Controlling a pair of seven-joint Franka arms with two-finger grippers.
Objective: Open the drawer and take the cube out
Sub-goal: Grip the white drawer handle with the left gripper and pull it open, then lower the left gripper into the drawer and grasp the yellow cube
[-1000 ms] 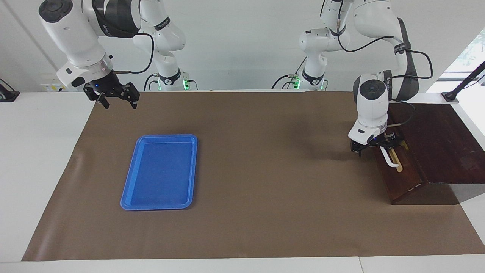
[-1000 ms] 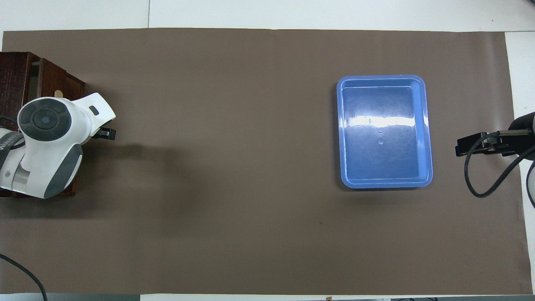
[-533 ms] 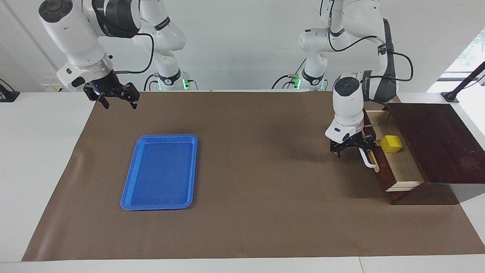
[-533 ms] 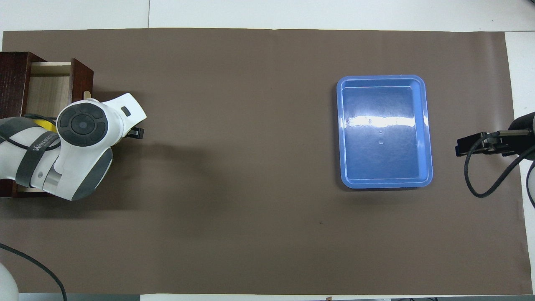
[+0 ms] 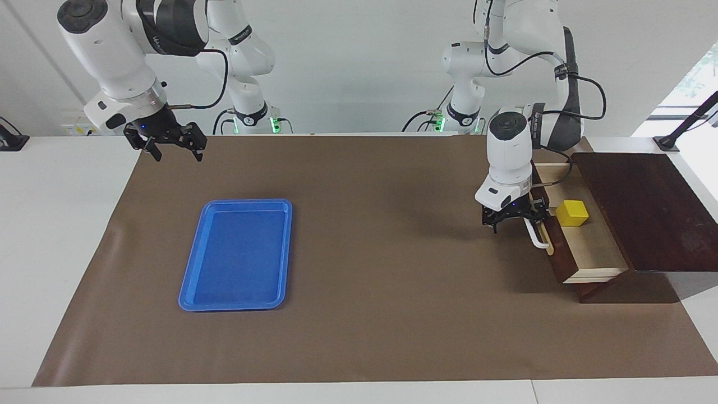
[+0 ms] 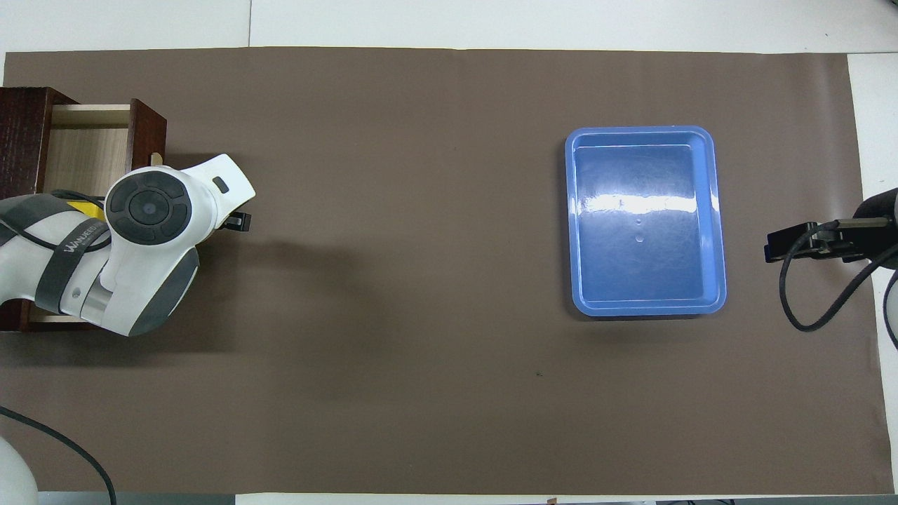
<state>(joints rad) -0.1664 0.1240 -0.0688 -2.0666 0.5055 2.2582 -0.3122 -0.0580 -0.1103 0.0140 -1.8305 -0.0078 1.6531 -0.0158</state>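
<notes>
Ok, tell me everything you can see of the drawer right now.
The drawer is pulled partly out of its dark wooden box at the left arm's end of the table. Its front is dark brown wood with a white bar handle on a tan strip; the inside is pale wood. The yellow cube sits inside. The left gripper is at the handle; contact is unclear.

A dark wooden box (image 6: 24,133) is standing at the left arm's end of the brown mat (image 6: 421,393), its drawer (image 6: 91,151) showing a pale wood interior. The left arm's white wrist (image 6: 151,238) is hanging over the drawer front, covering most of it; a sliver of the yellow cube (image 6: 85,208) is peeking out beside the wrist. A blue tray (image 6: 712,210) is lying toward the right arm's end, with the right gripper (image 6: 789,242) sitting over the mat's edge just beside it.
</notes>
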